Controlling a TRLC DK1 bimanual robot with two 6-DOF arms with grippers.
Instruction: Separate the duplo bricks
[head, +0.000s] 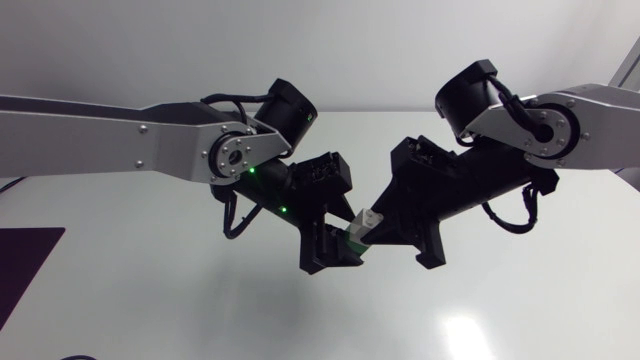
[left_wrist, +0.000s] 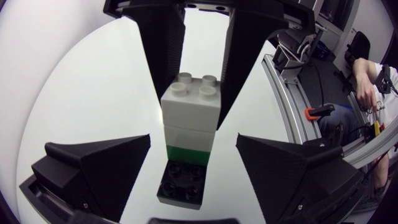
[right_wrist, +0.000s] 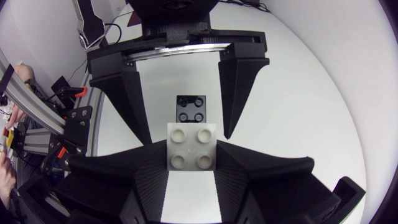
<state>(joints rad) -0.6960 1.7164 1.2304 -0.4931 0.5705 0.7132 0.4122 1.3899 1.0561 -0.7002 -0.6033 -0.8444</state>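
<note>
One brick stack (left_wrist: 188, 124) is clamped at its white end by the right pincer (right_wrist: 193, 158); its black end is pointed, untouched, between the parted fingers of the left pincer (left_wrist: 193, 140).

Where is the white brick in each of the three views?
Head view: white brick at the middle.
Left wrist view: white brick ahead of the left gripper, inside the right gripper.
Right wrist view: white brick between own fingers.
Shared landmark: right gripper, shut on it.
</note>
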